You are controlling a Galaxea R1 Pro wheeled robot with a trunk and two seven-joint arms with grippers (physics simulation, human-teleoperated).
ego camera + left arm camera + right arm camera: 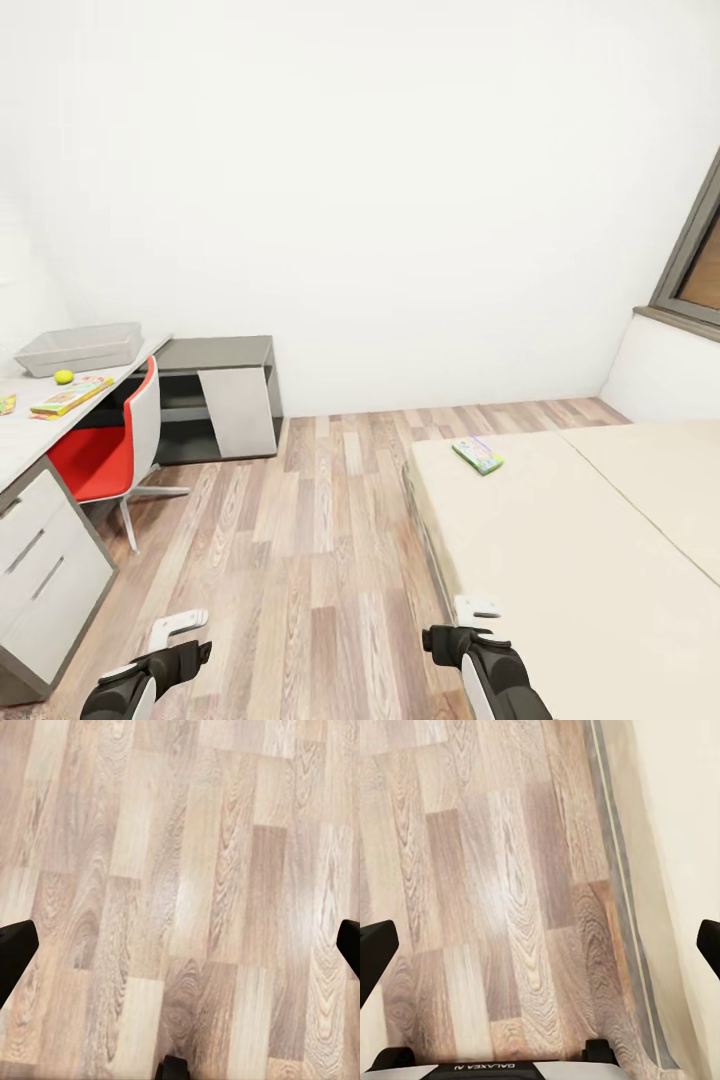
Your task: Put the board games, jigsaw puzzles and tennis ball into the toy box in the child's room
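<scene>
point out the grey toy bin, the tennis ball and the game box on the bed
shallow light grey toy bin [78, 349], head view, front wall
small yellow-green tennis ball [63, 377], head view, centre
flat green-edged game box [477, 455], head view, top face

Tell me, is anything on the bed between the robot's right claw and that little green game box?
Nothing visible is. The right gripper hangs open at the near edge of the bed, and only bare mattress lies between it and the board game farther up the bed.
</scene>
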